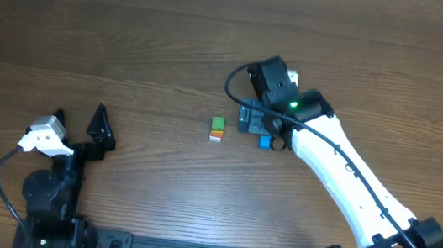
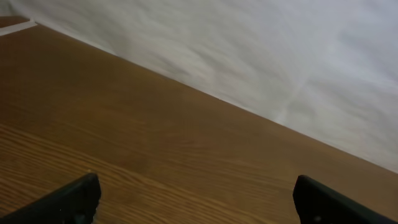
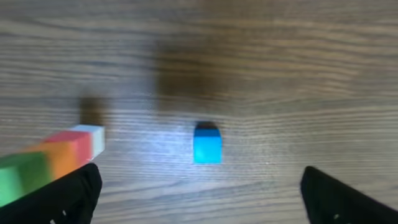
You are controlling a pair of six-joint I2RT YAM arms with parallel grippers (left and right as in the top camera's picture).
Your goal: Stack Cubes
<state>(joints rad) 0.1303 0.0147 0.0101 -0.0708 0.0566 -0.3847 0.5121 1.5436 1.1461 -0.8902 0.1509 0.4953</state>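
The right jaws hang released and empty above the bench [image 3: 298,56], and the blue cube [image 3: 207,147] lies on the wood about midway between them. That centring is worth keeping. I judge the step in hand to be picking up this cube, so the drop should be straight down, with the jaws square to two opposite faces and closing only once they reach the cube's sides.

Close beside the cube stands the stack [image 3: 56,158], white at the base, then red, orange and green on top. Its green top sits near one jaw in the right wrist view. Whether there is a gap between them is hard to tell from this angle, so any sideways drift on the way down risks toppling it.

Once gripped, the cube should rise clear above the green before crossing over. It can then settle flat with edges matched and be released gently, with the retreat straight up.

The left jaws, also spread and empty, sit at the bench's left, well apart from the cubes.
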